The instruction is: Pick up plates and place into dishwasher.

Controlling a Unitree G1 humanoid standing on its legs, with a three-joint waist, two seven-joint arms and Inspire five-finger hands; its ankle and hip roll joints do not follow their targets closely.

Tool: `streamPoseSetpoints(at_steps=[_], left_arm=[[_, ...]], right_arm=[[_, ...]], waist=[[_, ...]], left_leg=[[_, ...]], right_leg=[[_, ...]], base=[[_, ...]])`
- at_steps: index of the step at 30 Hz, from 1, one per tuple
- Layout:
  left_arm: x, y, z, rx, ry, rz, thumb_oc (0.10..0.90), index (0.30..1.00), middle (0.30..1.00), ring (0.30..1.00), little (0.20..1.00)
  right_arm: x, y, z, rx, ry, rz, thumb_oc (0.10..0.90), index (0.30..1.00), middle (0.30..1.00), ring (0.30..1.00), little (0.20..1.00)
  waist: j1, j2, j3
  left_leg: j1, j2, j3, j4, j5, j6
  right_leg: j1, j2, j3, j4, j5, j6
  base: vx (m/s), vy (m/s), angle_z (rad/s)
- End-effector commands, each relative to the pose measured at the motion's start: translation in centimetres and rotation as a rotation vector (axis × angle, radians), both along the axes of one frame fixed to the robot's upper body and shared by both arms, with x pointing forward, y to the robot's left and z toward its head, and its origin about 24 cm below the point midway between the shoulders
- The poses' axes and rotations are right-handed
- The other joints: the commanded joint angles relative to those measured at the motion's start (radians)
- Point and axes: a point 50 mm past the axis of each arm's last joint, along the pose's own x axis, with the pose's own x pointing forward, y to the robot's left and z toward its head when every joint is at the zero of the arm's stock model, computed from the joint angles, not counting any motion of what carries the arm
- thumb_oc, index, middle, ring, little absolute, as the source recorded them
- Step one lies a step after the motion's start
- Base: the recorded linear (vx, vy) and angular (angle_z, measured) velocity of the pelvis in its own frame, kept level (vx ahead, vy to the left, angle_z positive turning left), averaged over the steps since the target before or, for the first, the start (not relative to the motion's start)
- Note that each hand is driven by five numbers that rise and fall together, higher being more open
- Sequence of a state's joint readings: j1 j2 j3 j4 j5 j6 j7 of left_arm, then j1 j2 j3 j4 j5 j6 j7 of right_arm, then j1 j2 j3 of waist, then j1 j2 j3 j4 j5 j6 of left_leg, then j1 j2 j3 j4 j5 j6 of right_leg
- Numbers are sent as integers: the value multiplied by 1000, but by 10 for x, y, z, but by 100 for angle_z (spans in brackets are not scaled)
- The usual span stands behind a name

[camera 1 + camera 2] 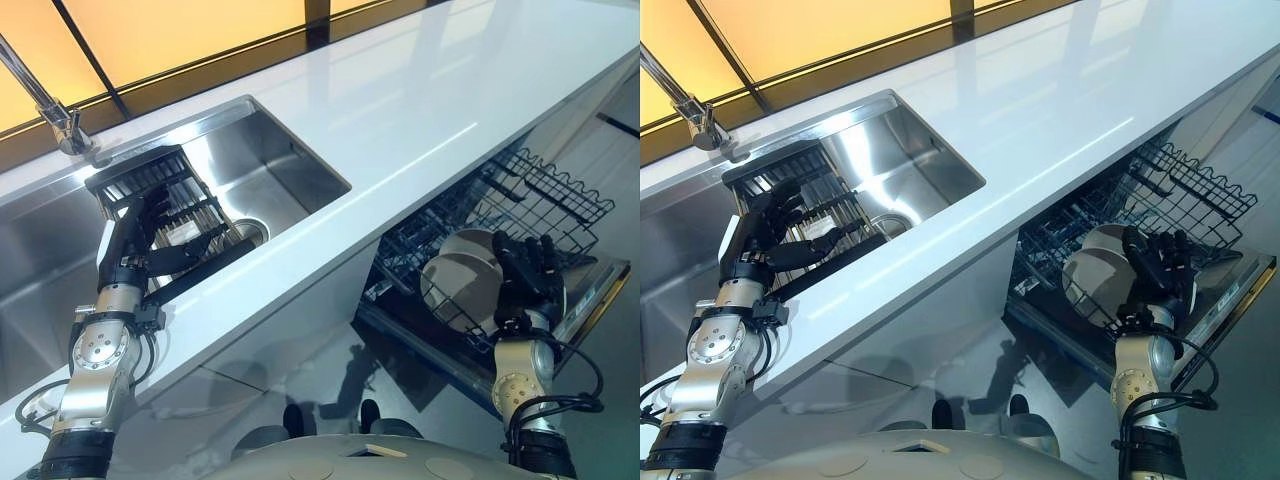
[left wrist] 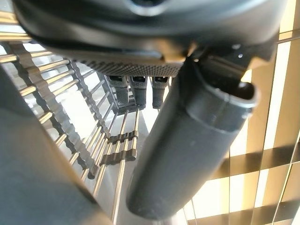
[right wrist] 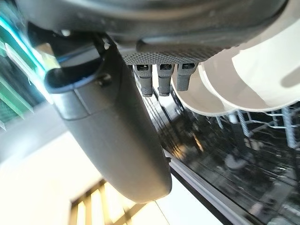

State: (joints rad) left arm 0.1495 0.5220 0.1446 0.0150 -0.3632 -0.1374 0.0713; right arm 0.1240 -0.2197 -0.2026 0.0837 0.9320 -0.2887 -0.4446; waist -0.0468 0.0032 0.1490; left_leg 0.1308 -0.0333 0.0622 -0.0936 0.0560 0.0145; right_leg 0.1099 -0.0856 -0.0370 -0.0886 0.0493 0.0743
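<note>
Left eye view: two round off-white ceramic plates (image 1: 462, 278) stand on edge in the dark wire dishwasher rack (image 1: 560, 190), pulled out below the glossy white counter (image 1: 420, 110); the right hand (image 1: 528, 280) hangs just in front of them, fingers straight, holding nothing
Right eye view: the left hand (image 1: 765, 235) lies over the black slatted drying rack (image 1: 805, 205) in the stainless steel sink (image 1: 905, 160), fingers relaxed and empty; a chrome tap (image 1: 685, 105) stands behind the sink
Left wrist view: thumb and fingertips (image 2: 136, 89) are spread above the rack's metal bars, gripping nothing
Right wrist view: open fingertips hover beside the plates' white rims
Handling: plates likely stiff, smooth, fairly heavy and breakable; best pinched at the rim, thumb against fingers
In the way: rack tines crowd the plates, the counter edge overhangs the dishwasher, and I see no plate left by the sink
</note>
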Motion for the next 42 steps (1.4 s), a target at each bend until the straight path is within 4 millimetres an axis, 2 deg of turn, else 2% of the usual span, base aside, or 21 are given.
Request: streamPoseSetpoints(at_steps=[1, 7, 14, 15, 19, 21, 29, 37, 42], left_arm=[[14, 11, 38, 70, -194, 12, 800, 900, 900, 900, 900], [17, 6, 38, 63, -183, 3, 800, 900, 900, 900, 900], [15, 7, 36, 58, -174, -1, 800, 900, 900, 900, 900], [14, 8, 36, 56, -173, -1, 800, 900, 900, 900, 900], [15, 11, 39, 60, -179, -2, 800, 900, 900, 900, 900], [15, 12, 40, 61, -182, -8, 800, 900, 900, 900, 900], [19, 8, 41, 69, -180, -25, 800, 900, 900, 900, 900], [20, 5, 41, 70, -179, -29, 800, 900, 900, 900, 900], [19, 5, 41, 70, -176, -29, 800, 900, 900, 900, 900]], right_arm=[[-3, -34, 64, -229, -195, -358, 800, 900, 900, 900, 900], [-12, -43, 74, -346, -112, -581, 800, 900, 900, 900, 900], [-20, -44, 73, -490, -51, -644, 800, 900, 900, 900, 900], [-20, -45, 69, -492, -17, -627, 800, 900, 900, 900, 900], [-16, -55, 26, -360, 183, -414, 800, 900, 900, 900, 900], [-17, -57, 11, -328, 243, -346, 800, 900, 900, 900, 900], [-28, -60, -25, -288, 471, -327, 800, 900, 900, 900, 900], [-35, -54, -45, -290, 597, -302, 800, 900, 900, 900, 900], [-35, -50, -45, -323, 601, -286, 800, 900, 900, 900, 900]], waist=[[-2, -1, -46], [3, 6, -46], [4, 11, -43], [3, 11, -43], [1, 8, -39], [3, 4, -36], [13, -2, -29], [22, 0, -25], [23, 2, -21]], left_leg=[[-1, -48, 28, 9, -68, 6], [-1, -52, 21, 10, -66, 10], [-5, -55, 15, 11, -64, 12], [-5, -55, 14, 11, -63, 12], [-7, -54, 15, 10, -62, 9], [-9, -54, 13, 12, -61, 10], [-9, -52, 7, 11, -60, 9], [-10, -52, -3, 12, -59, 10], [-10, -53, -9, 13, -58, 11]], right_leg=[[-35, 39, -35, 53, -9, 37], [-32, 41, -30, 52, -8, 33], [-31, 41, -28, 51, -8, 31], [-31, 41, -28, 51, -8, 31], [-35, 41, -32, 54, -9, 30], [-35, 41, -34, 55, -10, 29], [-34, 44, -38, 55, -7, 28], [-31, 43, -45, 57, -9, 27], [-32, 44, -46, 61, -10, 26]], base=[[0, 0, 0], [0, 0, 0], [0, 0, 0], [0, 0, 0], [0, 0, 0], [0, 0, 0], [0, 0, 0], [0, 0, 0], [0, 0, 0]])
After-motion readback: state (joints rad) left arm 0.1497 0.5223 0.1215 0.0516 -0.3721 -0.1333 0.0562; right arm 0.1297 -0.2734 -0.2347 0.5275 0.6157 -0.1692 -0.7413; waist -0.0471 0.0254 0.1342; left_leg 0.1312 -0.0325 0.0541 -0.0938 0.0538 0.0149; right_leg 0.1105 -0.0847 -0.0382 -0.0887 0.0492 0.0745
